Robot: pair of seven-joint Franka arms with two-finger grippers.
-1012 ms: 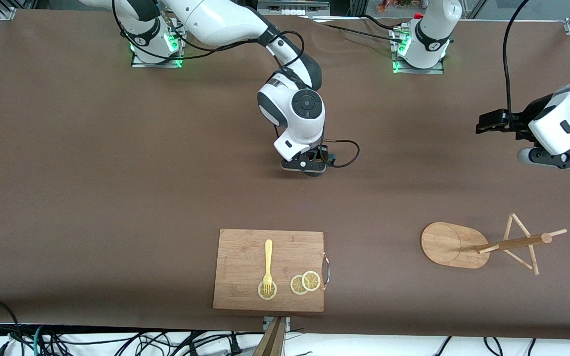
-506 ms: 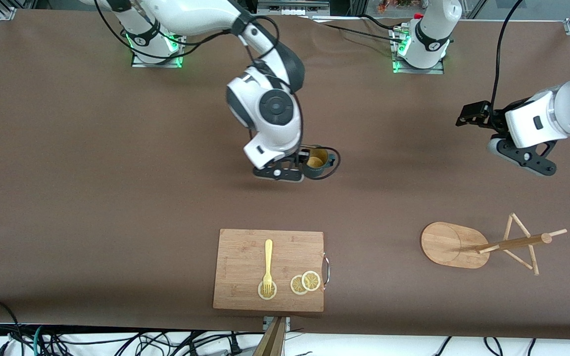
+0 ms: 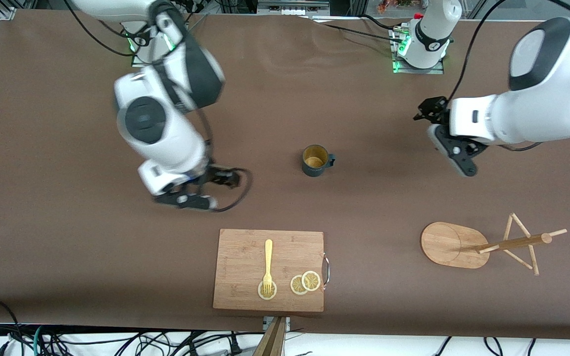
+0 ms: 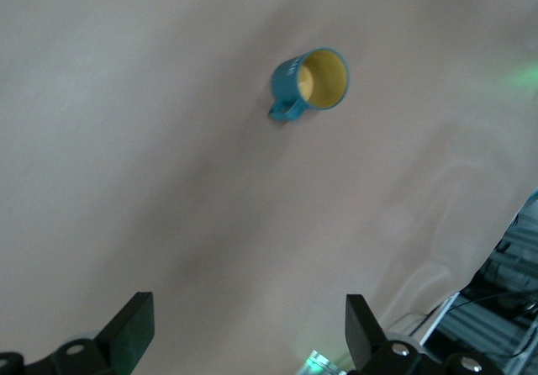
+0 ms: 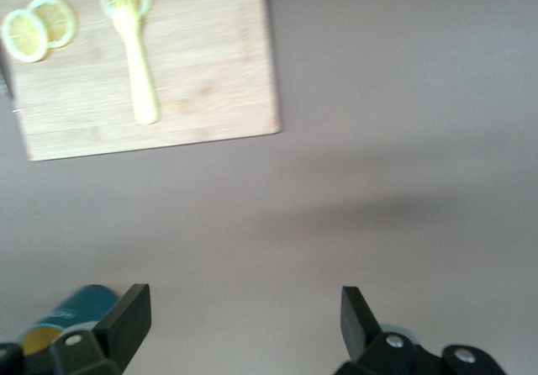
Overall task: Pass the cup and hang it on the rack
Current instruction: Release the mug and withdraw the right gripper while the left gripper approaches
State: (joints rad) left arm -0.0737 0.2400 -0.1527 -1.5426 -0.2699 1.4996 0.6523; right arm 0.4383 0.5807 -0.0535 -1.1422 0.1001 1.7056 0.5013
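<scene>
The cup stands alone on the bench, clear of both: right gripper and left gripper, jaws spread wide, empty.

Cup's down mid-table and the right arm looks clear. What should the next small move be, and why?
Probably bring the left gripper over the cup and lower it, fingers open. The cup stands upright and free on the table, the open right gripper is off it, and the rack lies at the left arm's end.
</scene>
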